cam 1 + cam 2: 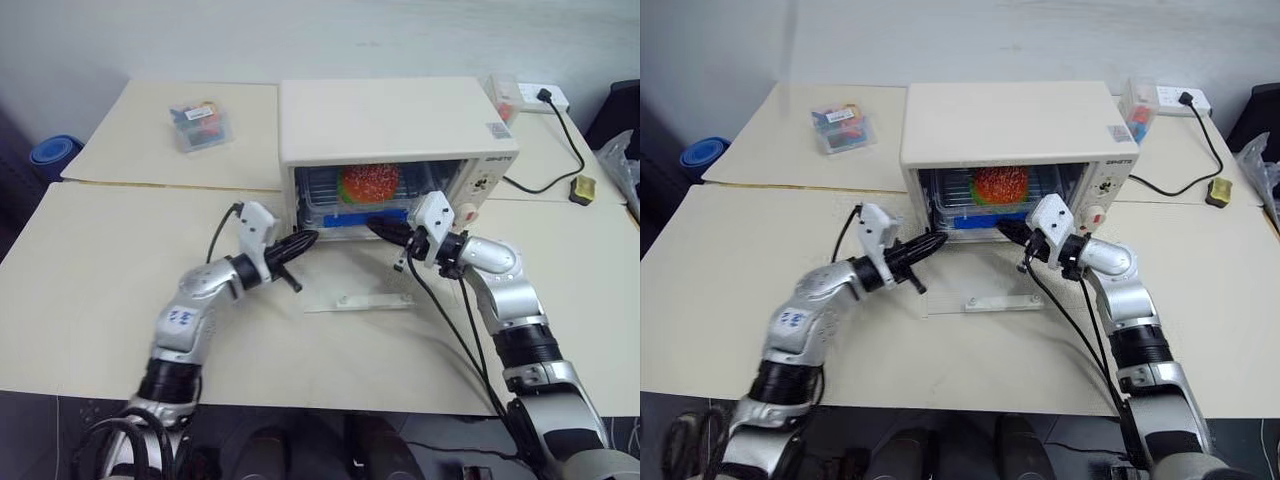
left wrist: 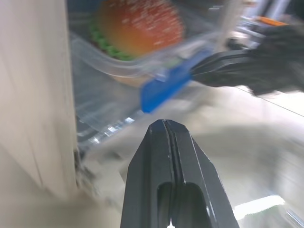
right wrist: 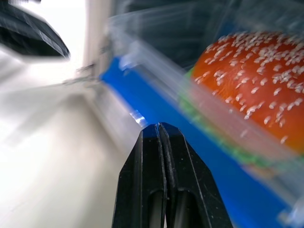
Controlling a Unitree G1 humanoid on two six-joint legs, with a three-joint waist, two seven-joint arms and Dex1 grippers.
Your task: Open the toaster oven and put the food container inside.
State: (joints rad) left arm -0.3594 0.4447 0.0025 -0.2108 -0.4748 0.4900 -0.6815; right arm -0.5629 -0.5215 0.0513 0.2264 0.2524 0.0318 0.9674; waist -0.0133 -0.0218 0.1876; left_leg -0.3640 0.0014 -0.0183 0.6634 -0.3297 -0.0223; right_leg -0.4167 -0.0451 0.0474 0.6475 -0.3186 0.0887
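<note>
The cream-white toaster oven [image 1: 390,115] stands open, its glass door [image 1: 350,285] lying flat on the table in front. Inside on the rack sits the clear food container [image 1: 330,195], a sesame-bun burger showing through it. Its blue clip [image 1: 365,215] faces the opening. My left gripper [image 1: 310,238] is shut and empty, level, just outside the opening's left corner. My right gripper [image 1: 372,226] is shut too, its tip [image 3: 159,127] right at the blue clip [image 3: 199,156]; I cannot tell whether it touches. The left wrist view shows my shut gripper [image 2: 164,124] just short of the clip [image 2: 164,88].
A small clear box of colourful items [image 1: 200,125] lies at the back left of the table. A power strip [image 1: 540,97] with a black cable sits behind the oven on the right, near a yellow-black object [image 1: 582,189]. Another small box [image 1: 503,95] stands beside the oven's rear right corner.
</note>
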